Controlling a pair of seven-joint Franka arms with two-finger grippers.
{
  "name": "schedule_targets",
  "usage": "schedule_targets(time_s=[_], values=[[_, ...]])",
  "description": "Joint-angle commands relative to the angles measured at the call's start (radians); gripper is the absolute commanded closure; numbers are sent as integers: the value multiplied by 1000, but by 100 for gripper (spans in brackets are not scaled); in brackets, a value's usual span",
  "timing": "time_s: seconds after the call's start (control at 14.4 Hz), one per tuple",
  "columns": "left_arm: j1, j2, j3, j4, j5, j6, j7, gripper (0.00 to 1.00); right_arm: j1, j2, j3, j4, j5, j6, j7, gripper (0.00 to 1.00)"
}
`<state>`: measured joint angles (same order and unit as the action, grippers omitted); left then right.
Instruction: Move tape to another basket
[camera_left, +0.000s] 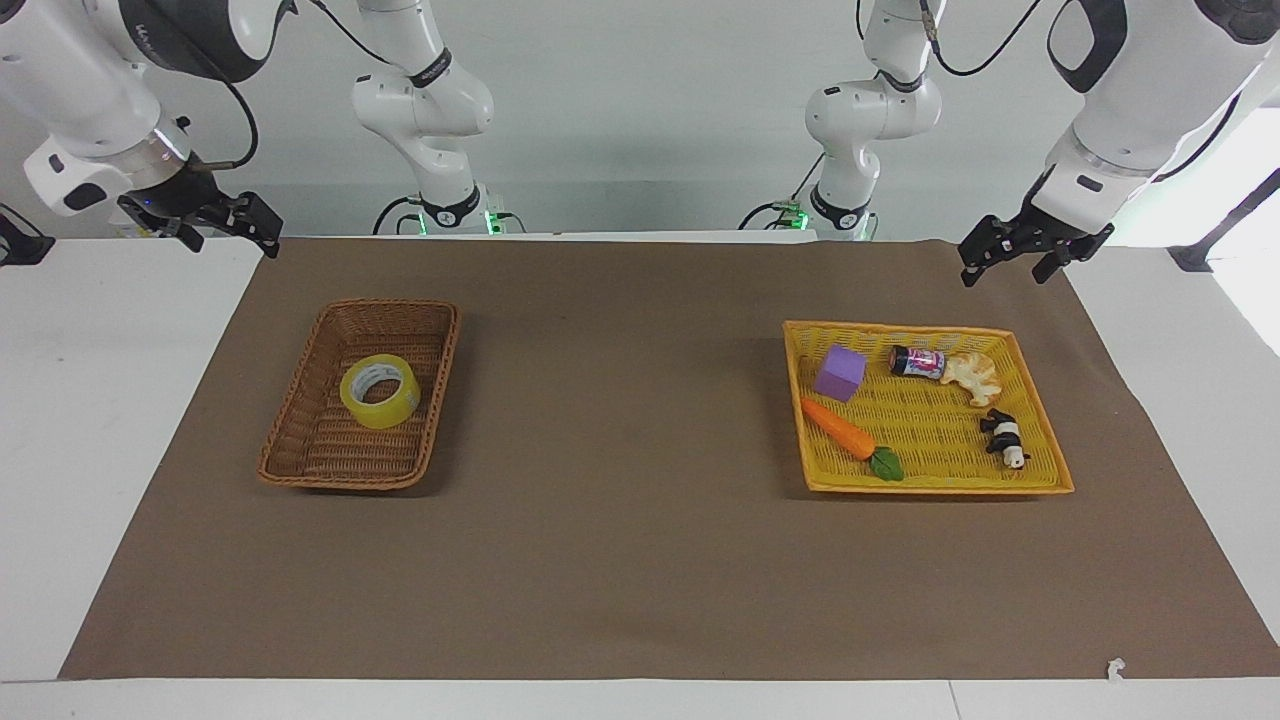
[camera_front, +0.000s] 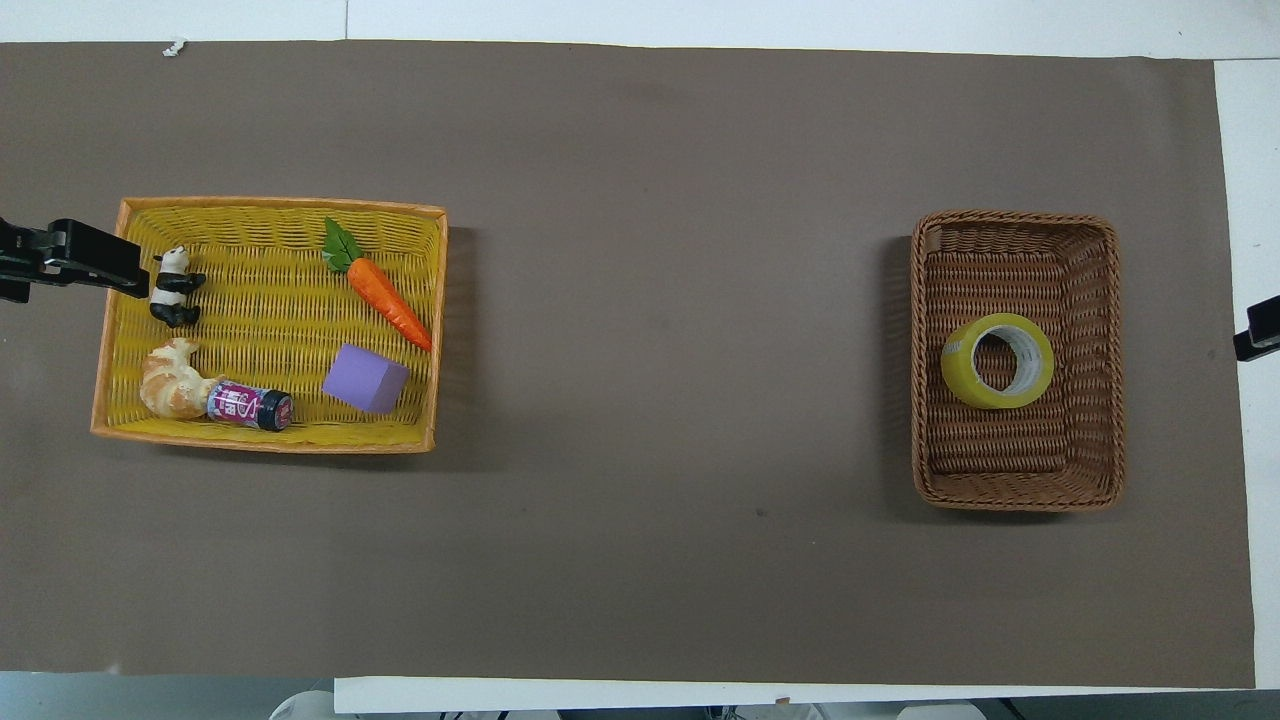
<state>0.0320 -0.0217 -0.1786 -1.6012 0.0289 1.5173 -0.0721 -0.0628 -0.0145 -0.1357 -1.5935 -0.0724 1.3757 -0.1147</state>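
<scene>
The tape (camera_left: 380, 390) lies flat in the brown basket (camera_left: 300, 440), hole facing up, at the right arm's end of the table. The right gripper (camera_left: 232, 222) hangs empty with its fingers apart, up by the brown mat's (camera_left: 620, 560) edge nearest that arm, so the tape sits in and down from it, toward the table's middle. That makes it the nearer arm by a long way. The left gripper (camera_left: 1012, 255), also spread and empty, hovers by the yellow tray (camera_left: 930, 488), well apart from the tape
</scene>
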Motion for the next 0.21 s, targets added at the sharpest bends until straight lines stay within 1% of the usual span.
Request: schedule_targets(time_s=[0.0,0.14], values=[[22,-6,-9,15,25,-11,20,0,-11,4,10,14,-14,-11,6,0],[29,-6,-5,15,25,-8,20,0,-11,2,11,14,-14,-9,6,0]])
